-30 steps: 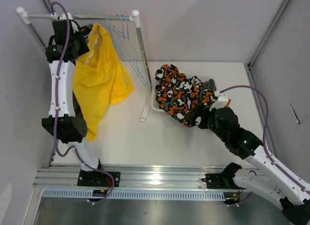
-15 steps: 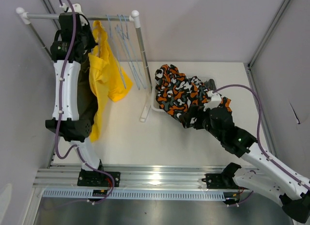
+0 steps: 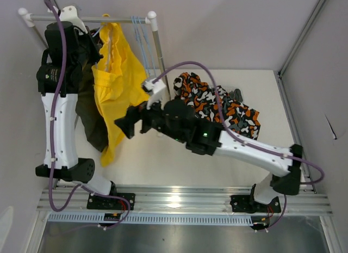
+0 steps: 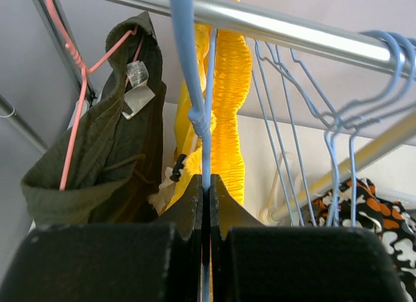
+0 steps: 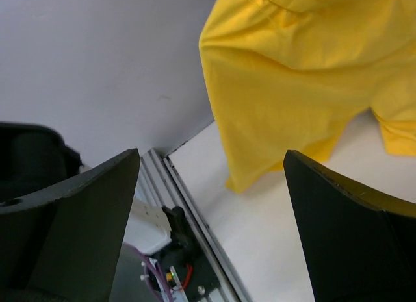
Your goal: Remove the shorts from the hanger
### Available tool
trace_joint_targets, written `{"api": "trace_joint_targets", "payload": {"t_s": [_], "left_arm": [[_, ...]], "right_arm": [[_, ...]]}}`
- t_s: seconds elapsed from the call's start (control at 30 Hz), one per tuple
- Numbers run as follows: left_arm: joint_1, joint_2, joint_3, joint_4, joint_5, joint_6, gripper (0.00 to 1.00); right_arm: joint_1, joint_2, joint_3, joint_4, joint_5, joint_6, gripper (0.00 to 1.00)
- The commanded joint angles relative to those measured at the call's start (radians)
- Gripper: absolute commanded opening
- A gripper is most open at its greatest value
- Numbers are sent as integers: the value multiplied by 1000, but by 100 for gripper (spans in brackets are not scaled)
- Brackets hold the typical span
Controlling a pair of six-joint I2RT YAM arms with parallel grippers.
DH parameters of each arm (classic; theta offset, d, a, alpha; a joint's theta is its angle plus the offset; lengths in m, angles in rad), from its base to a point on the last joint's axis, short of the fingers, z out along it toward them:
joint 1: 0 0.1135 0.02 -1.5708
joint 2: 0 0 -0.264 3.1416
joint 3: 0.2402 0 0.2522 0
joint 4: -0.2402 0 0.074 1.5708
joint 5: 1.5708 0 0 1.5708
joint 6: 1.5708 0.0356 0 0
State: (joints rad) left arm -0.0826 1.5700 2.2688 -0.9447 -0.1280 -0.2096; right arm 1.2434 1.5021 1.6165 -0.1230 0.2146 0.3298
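Yellow shorts point(image 3: 111, 84) hang on the blue hanger point(image 4: 186, 55) that the left tool point(image 4: 203, 185) clamps below the rail point(image 4: 292, 30). Right tool point(image 5: 211, 156), spread apart, faces them, seemingly not touching. Next: grip the cloth and pull it free.

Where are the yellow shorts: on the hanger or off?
On: the yellow shorts hang bunched on a blue hanger that hooks over the rail.

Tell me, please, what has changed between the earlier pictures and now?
The right arm left the patterned shorts and swung left toward the yellow shorts, jaws open. The left arm shifted left, jaws shut on the blue hanger. The yellow shorts stay hung.
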Motion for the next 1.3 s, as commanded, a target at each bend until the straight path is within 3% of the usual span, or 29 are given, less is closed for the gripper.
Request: {"api": "trace_joint_targets", "payload": {"t_s": [0.0, 0.23, 0.43, 0.5, 0.53, 0.6, 0.63, 0.83, 0.97, 1.13, 1.27], "left_arm": [[-8, -74, -32, 83, 13, -16, 0], [-6, -134, -66, 78, 64, -33, 0], [-2, -179, -112, 86, 106, -43, 0], [15, -192, -121, 87, 120, -50, 0], [24, -195, -126, 89, 123, -59, 0], [40, -202, -135, 92, 166, -63, 0], [44, -202, -135, 92, 168, -62, 0], [76, -170, -97, 89, 133, -51, 0], [108, -111, -19, 75, 105, -51, 0], [115, -111, -26, 72, 120, -59, 0], [116, -168, -77, 74, 120, -50, 0]], "right_arm": [[21, 173, 168, 17, 16, -32, 99], [36, 452, 387, 8, 51, 12, 99], [36, 564, 411, 77, 187, 17, 98], [36, 579, 399, 91, 213, 12, 85], [37, 580, 389, 94, 215, 12, 49], [50, 573, 332, 108, 223, 23, 5], [59, 557, 310, 103, 226, 34, 0], [264, 477, 47, 91, 371, -1, 0], [390, 414, -87, 57, 460, 60, 0], [390, 418, -107, 52, 471, 120, 0], [294, 418, -78, 109, 442, 97, 0]]}}
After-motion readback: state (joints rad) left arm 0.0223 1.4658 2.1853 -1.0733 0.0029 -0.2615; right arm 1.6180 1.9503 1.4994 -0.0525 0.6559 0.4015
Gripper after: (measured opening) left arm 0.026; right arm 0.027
